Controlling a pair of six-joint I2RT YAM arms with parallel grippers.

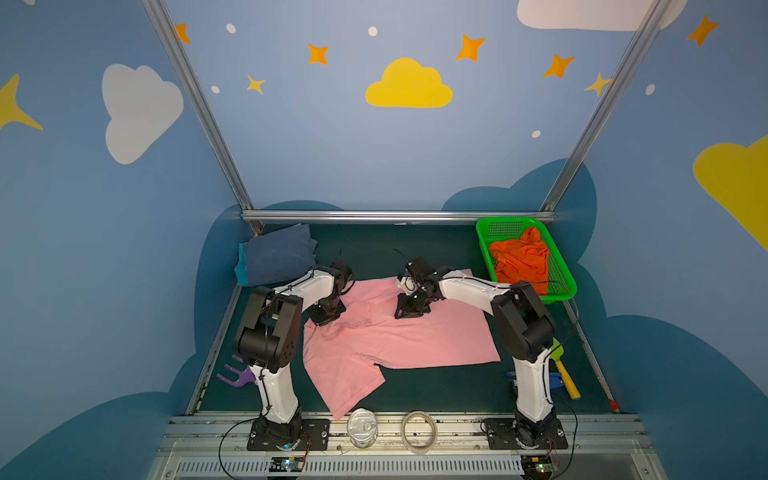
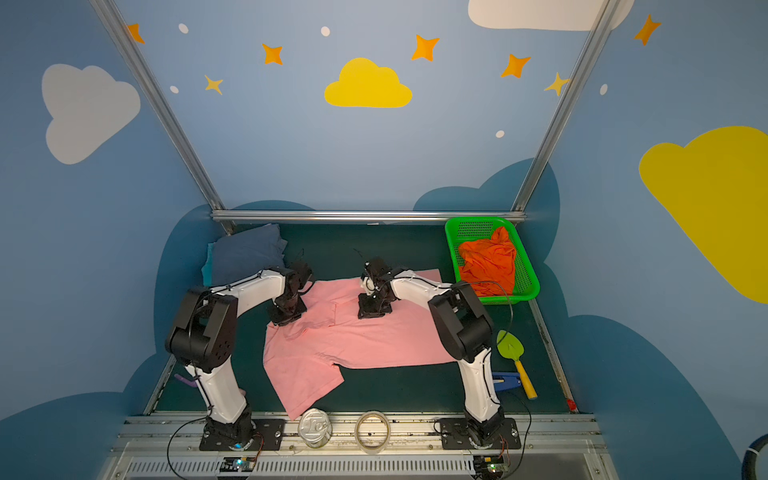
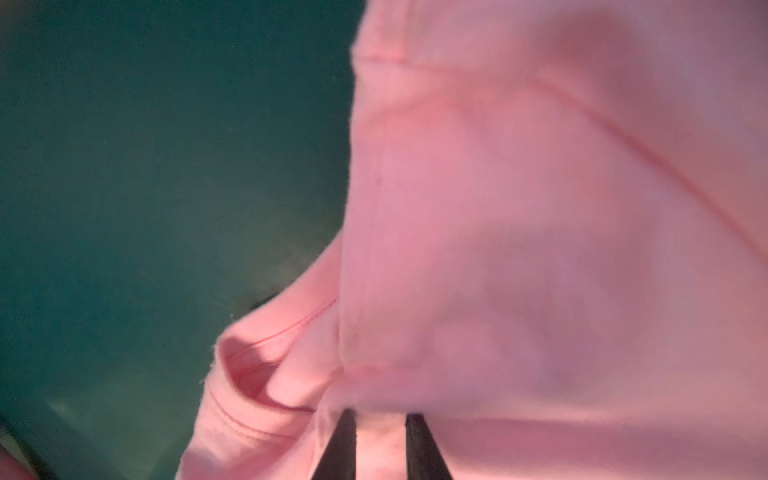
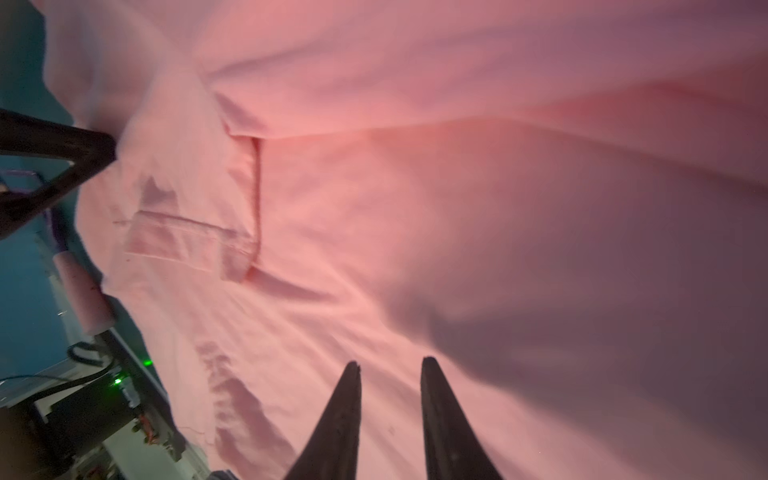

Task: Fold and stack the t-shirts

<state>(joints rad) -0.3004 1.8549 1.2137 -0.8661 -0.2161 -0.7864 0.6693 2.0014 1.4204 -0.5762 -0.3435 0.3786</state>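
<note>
Roughly midway, judging by the lie of the cloth. Two apparently finished — slate blue t-shirt [image 1: 278, 257] folded and resting on a teal t-shirt [image 1: 242, 266], stacked at the upper left of the desk [image 1: 415, 249] in both top views.

Pink t-shirt [image 1: 395, 340] in hand now: spread flat across the middle of the desk, hem toward the right, one sleeve splayed toward the lower edge of the frame, the other seemingly already turned in over the chest. No body fold made yet, so most of its folding still to do, then the carry onto the stack.

Orange t-shirt [image 1: 519, 259] untouched, crumpled in the green mesh basket [image 1: 509, 220] at the upper right, well apart from the stack.

Left gripper [image 3: 382, 444] down at the upper left corner of the pink shirt, jaws narrowly parted with tips sunk against a fold of cloth; cannot tell whether grasping or merely touching. Right gripper [image 4: 390, 415] low over the chest, just right of the turned-in sleeve, jaws a little apart and released, nothing clamped between them.

Probably setting up the next fold. Remaining, then: finish pink, stack it, fetch and fold orange.
</note>
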